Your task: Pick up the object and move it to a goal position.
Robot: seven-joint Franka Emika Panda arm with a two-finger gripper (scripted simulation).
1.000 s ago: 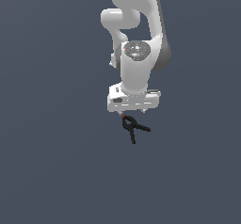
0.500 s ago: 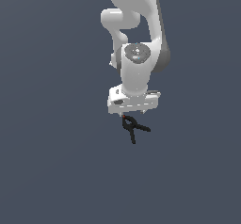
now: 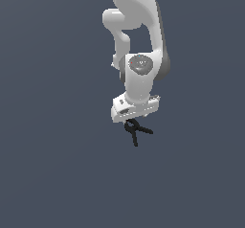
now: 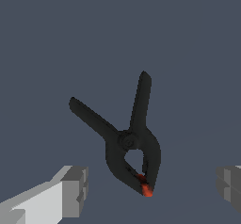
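Hovering in the exterior view, the white gripper hangs over the small black Y-shaped spring clamp, whose handles point toward five o'clock on the grey surface. In the wrist view, the grey fingers stand wide open astride the clamp's red-tipped nose; moving forward and turning while descending, then closing across the body looks best.

My fingers stand spread wide apart. The black clamp lies between them, untouched. Its red tip points toward me.
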